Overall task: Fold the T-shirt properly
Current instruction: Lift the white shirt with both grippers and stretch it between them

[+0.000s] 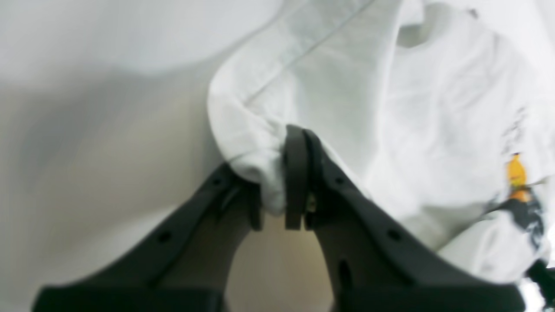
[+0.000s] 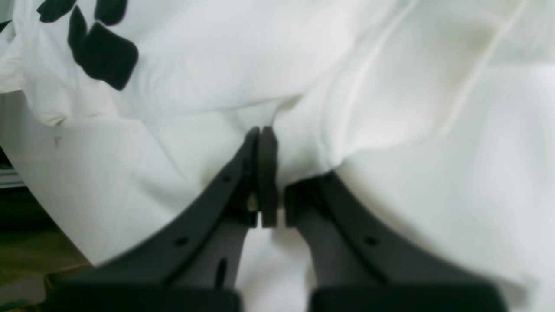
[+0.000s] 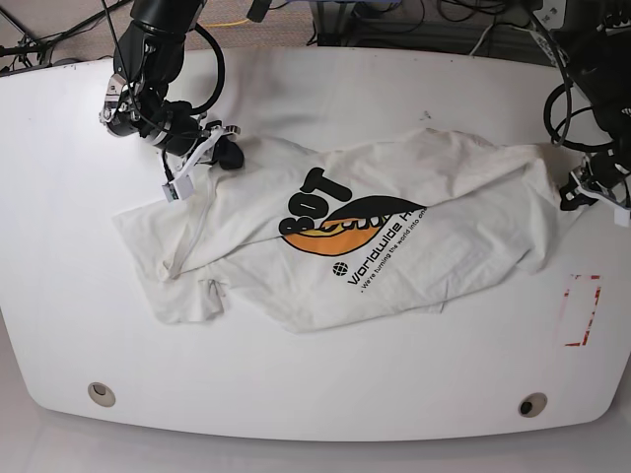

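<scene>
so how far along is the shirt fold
Early. Done: both grippers have a hold, the left gripper pinching a bunched edge of the T-shirt, the right gripper pinching cloth at the opposite end. In hand: the shirt stretched between them, rumpled on the table, print partly covered. Left: every neat fold.

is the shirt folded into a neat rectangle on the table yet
No, in the base view the shirt lies spread out and rumpled across the table, its print partly showing, a gripper at each end.
</scene>
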`<state>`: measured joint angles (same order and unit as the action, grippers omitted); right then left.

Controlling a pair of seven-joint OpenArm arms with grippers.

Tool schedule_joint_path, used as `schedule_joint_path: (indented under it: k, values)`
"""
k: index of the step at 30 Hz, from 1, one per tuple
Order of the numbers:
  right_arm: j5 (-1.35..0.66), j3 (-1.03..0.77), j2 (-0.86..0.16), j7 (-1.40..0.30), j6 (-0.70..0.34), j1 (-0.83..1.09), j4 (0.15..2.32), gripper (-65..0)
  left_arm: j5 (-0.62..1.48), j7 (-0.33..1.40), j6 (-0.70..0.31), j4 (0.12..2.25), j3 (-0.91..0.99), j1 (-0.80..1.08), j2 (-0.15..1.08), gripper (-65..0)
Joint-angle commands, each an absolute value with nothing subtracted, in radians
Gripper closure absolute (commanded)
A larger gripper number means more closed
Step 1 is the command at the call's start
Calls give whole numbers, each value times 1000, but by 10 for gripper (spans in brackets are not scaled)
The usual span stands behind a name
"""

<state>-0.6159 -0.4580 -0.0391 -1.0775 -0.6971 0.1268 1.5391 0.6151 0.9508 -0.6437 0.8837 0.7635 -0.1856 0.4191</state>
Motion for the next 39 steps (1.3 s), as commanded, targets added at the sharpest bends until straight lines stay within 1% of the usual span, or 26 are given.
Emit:
schedule_joint_path:
  k: [1, 6, 12, 17, 21, 29, 34, 36, 39]
  values:
    - [-662, -507, -59, -1070, -698, 145, 1590, 0, 638, 931, -645, 984, 768, -173, 472, -43]
    - [-740, -570, -87, -1129, -698, 183, 1613, 0, 636, 947, -645, 1190, 766, -97, 495, -43]
    - [-863, -651, -116, -1178, -698, 229, 1620, 0, 638, 966, -645, 1414, 707, -19, 524, -43]
    - [-938, -714, -160, -1194, -698, 303, 1699, 0, 638, 966, -645, 1630, 694, 87, 530, -43]
    - [-1007, -740, -196, -1210, -698, 371, 1771, 0, 636, 980, -645, 1753, 673, 134, 532, -43]
    - [-1106, -834, -208, -1250, -698, 484, 1822, 0, 638, 986, -647, 1902, 642, 223, 529, -43]
    - [-1153, -866, -208, -1251, -698, 552, 1822, 0, 639, 986, -647, 1916, 642, 259, 527, -43]
    - [-1175, -868, -209, -1251, -698, 590, 1824, 0, 639, 986, -647, 1916, 644, 300, 527, -43]
    - [-1208, -868, -231, -1251, -698, 639, 1824, 0, 639, 984, -647, 1916, 647, 340, 527, -43]
